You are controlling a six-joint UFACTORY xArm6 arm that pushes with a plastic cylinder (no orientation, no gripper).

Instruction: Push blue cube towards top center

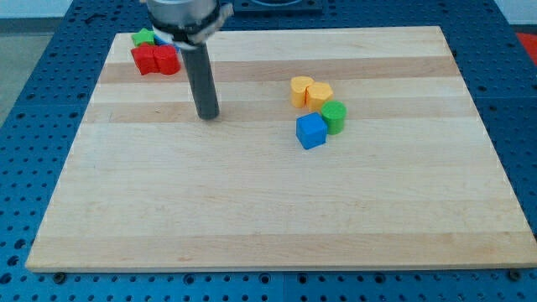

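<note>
Pale wooden board nearest, bare along the view's bottom; small blue cube right of centre, untouched.

Starting at my tip: bare dark rod end, no jaws to release or clench, grasping nothing, planted left of centre and well apart from the blue cube. Likely needs to get below the cube before driving it upward. Touching the cube at its upper right, one green cylinder; just above, two yellow blocks pressed together, probably in the way of a straight push. Farther off at top left, two red blocks and one green block. Seven counted; perhaps a blue sliver behind the rod.
</note>
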